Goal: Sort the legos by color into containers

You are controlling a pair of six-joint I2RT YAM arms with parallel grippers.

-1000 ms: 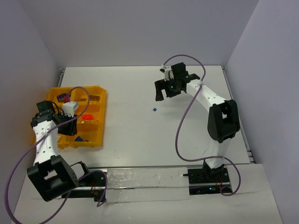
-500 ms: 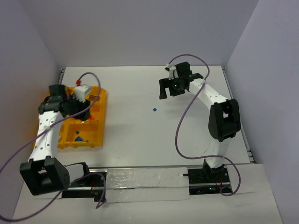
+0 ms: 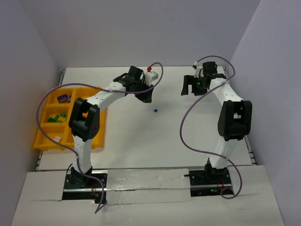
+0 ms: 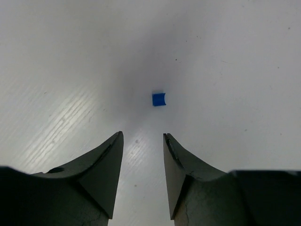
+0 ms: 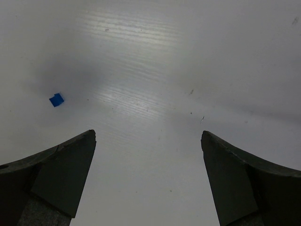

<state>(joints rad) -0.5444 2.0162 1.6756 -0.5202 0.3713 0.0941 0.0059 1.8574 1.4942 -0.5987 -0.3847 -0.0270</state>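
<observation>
A tiny blue lego [image 3: 154, 110] lies alone on the white table near the middle. It also shows in the left wrist view [image 4: 159, 99] just ahead of my fingers, and in the right wrist view [image 5: 57, 100] at the left. My left gripper [image 3: 146, 96] hangs just up and left of it, open and empty [image 4: 142, 137]. My right gripper [image 3: 192, 88] is open wide and empty [image 5: 148, 135] at the far right. The yellow-orange tray [image 3: 40, 141] stands at the left with purple [image 3: 63, 99], green [image 3: 57, 118] and orange-red [image 3: 85, 114] legos in its bins.
The left arm [image 3: 101, 99] stretches over the tray's right side and hides several bins. Purple cables loop from both arms. The table's back edge and grey walls close in behind the grippers.
My left gripper has swung from over the tray far to the right, to beside the blue lego. My right gripper has moved right and slightly back, away from the lego.
</observation>
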